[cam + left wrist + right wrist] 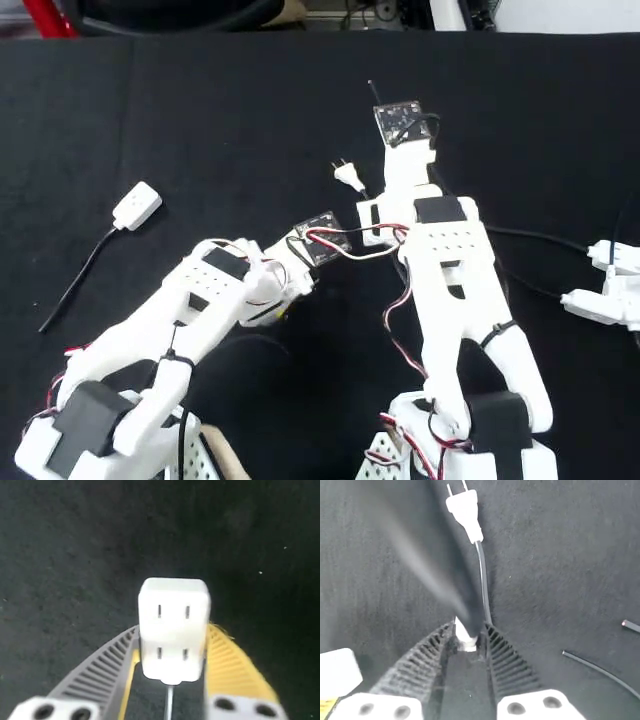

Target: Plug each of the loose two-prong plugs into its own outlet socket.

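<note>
The left pincer [173, 630] is clamped on a white outlet socket [173, 607]. The right pincer [469, 630] is pinched nearly closed on a white plug; another plug [464, 507], with two prongs, lies on the black surface [200, 110].

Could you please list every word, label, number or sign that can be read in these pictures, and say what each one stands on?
No text can be read in any view.
outlet block: two pairs of slots on its face, no print.
two-prong plug and its cord: no print visible.
circuit boards on the arms' wrists: any markings are too small to read.
</note>
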Robot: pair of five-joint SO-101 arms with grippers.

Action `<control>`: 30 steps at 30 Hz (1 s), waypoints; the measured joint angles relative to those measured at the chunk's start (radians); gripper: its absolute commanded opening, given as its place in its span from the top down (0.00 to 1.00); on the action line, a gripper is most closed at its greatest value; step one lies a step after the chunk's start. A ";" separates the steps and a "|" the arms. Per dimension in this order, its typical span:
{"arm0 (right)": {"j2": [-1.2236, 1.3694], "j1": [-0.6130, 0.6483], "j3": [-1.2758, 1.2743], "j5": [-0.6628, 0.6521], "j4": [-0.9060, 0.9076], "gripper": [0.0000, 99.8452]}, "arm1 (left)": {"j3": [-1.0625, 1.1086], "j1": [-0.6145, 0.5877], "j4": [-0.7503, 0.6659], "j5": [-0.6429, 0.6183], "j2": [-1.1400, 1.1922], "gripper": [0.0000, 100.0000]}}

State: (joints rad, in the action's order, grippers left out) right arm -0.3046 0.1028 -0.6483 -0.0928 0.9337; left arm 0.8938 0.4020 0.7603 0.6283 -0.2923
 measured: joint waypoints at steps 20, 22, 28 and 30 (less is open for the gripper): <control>-0.456 0.184 -0.230 -0.133 0.166 0.99 | 0.190 -0.304 0.301 -0.072 -0.629 0.65; -0.578 0.290 -0.338 -0.135 0.146 0.99 | 0.287 -0.353 0.298 -0.072 -0.738 0.68; -0.847 0.512 -0.534 -0.044 0.098 0.99 | 0.509 -0.500 0.282 -0.072 -1.059 0.77; -0.859 0.542 -0.551 -0.034 0.091 0.99 | 0.572 -0.545 0.282 -0.072 -1.158 0.79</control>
State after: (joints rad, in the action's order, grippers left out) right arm -1.1638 0.6444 -1.1991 -0.1266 1.0242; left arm 1.4661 -0.1427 1.0426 0.5562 -1.4507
